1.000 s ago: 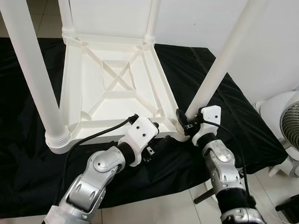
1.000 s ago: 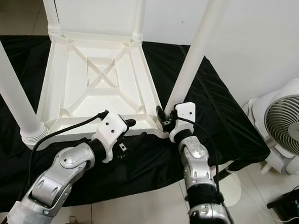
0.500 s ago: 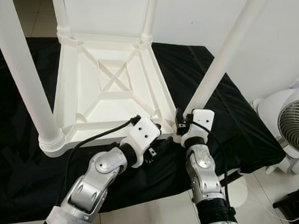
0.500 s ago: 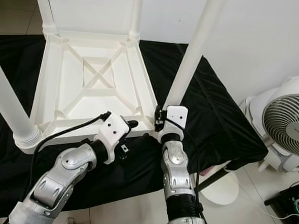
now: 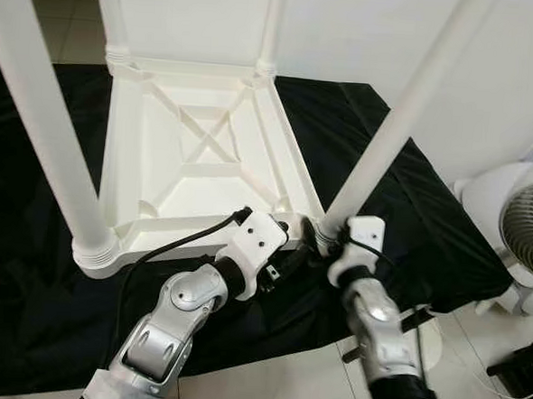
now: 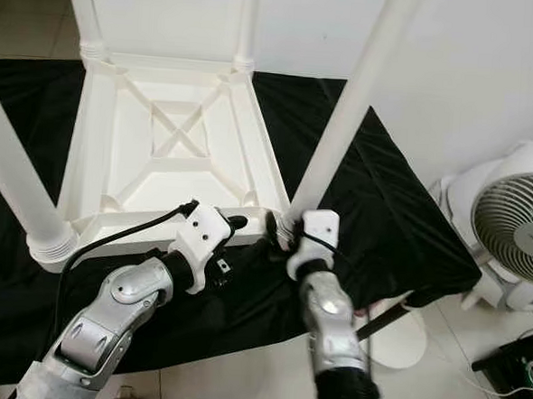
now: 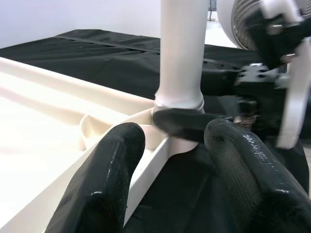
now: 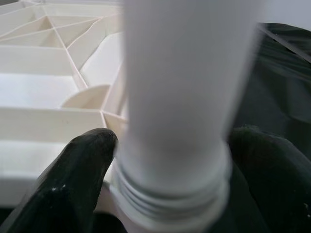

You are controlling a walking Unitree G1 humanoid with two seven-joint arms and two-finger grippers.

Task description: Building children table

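A white plastic children's table lies upside down on a black cloth, its legs pointing up. The near right leg stands in its corner socket, with threads visible at its base. My right gripper is shut on that leg just above the socket, with a finger pressed on each side. My left gripper is open at the table's near rim, close beside the same corner. In the left wrist view the rim runs between its fingers.
Three more legs rise at the near left, far left and far right. The black cloth covers a work table under the upturned one. A white fan stands at the right, by a white wall. Tiled floor lies near my feet.
The camera view has shifted slightly. My right gripper stays on the leg's base while its wrist has dropped lower and its forearm has swung. My left gripper keeps its place at the rim.
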